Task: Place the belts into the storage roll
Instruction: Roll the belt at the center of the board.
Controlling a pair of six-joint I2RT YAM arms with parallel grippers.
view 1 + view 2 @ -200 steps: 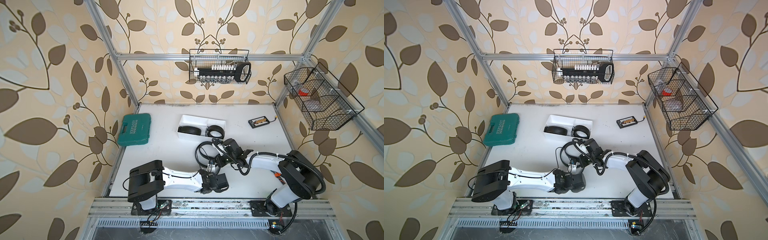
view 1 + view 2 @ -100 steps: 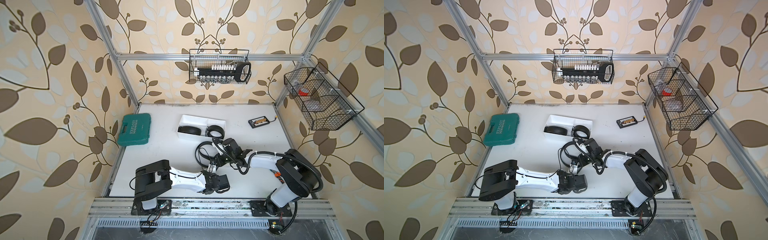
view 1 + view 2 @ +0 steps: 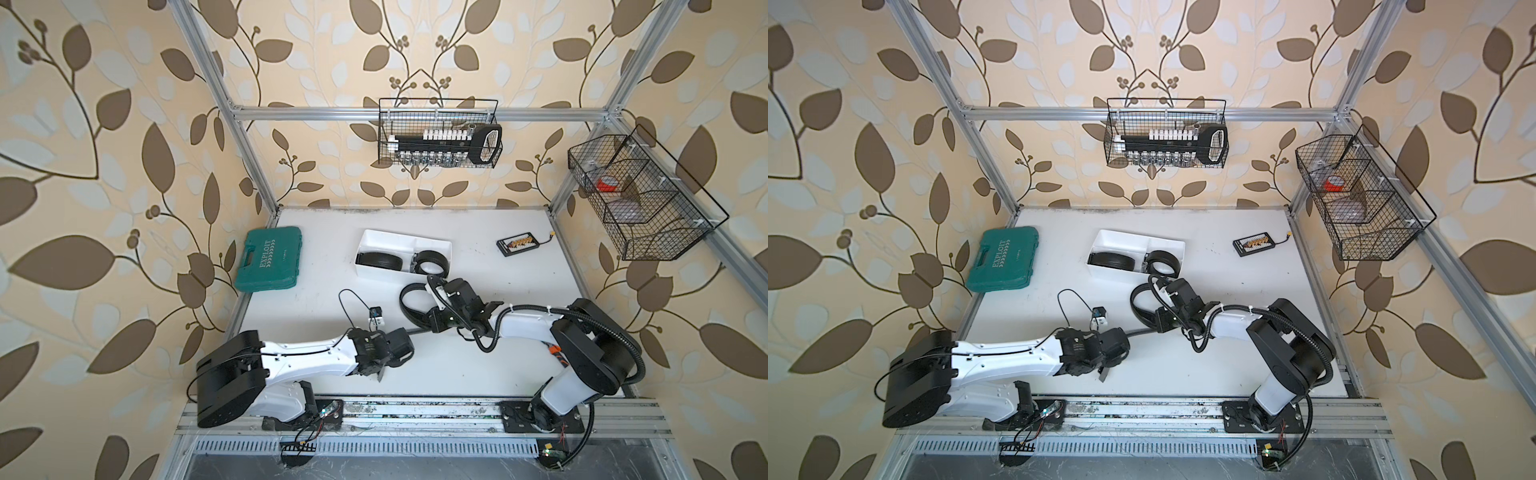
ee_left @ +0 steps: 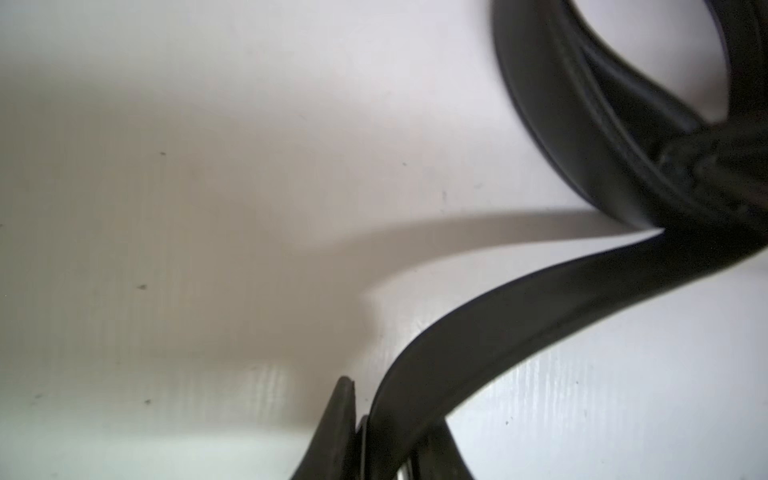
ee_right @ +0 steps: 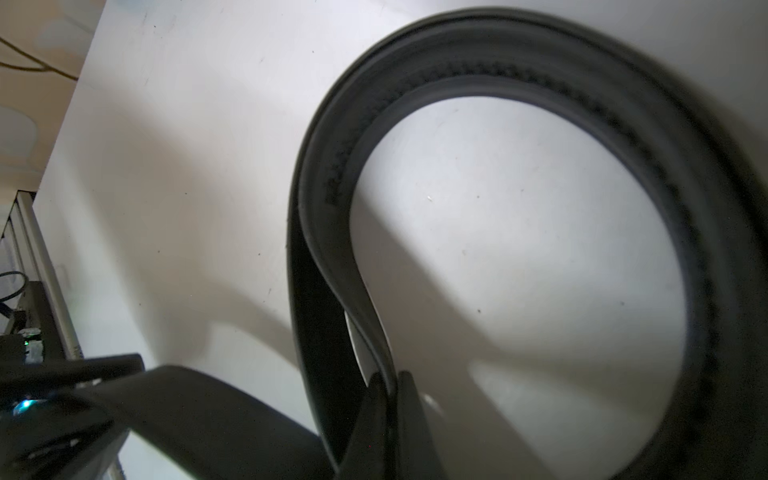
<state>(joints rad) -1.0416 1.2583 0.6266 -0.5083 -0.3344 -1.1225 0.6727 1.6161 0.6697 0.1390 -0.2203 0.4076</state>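
Moved since a second ago: the left gripper [image 4: 360, 415], drawn back toward its own base and away from the right gripper [image 5: 391, 390], with jaws that stood wide then and are narrowed onto a strap now. Item 1, flat white tabletop [image 3: 316, 299]: bears the items below, baskets excepted. Item 2, black wire basket [image 3: 438, 133] hung on the back rail, and a second black wire basket [image 3: 640, 199] on the right-hand wall (contents too small to list). Item 3, dark-green moulded plastic tool case [image 3: 268, 259]: closed, flat, at the left edge of the tabletop, well apart from the tray. Item 4, shallow white rectangular plastic tray [image 3: 401, 241]: divided into compartments, rear centre of the tabletop; it holds a coiled black strap [image 3: 379, 261] in its left compartment and a second coiled black strap [image 3: 430, 262], metal buckle showing, in its right compartment. Item 5, loose black belt [image 3: 409, 299]: outside the tray, just in front of it, one wide loop standing on edge on the tabletop and a tail running toward the left arm. Both grippers have hold of it: the right is pinched fully closed on the strap at the foot of the loop, the left closed on the tail, which passes between its fingers. Item 6, small black rectangular device [image 3: 519, 243] with a yellow-plugged lead: near the back right corner. Item 7, small blue-and-white part [image 3: 376, 316] on a thin black wire: near the left arm's wrist.
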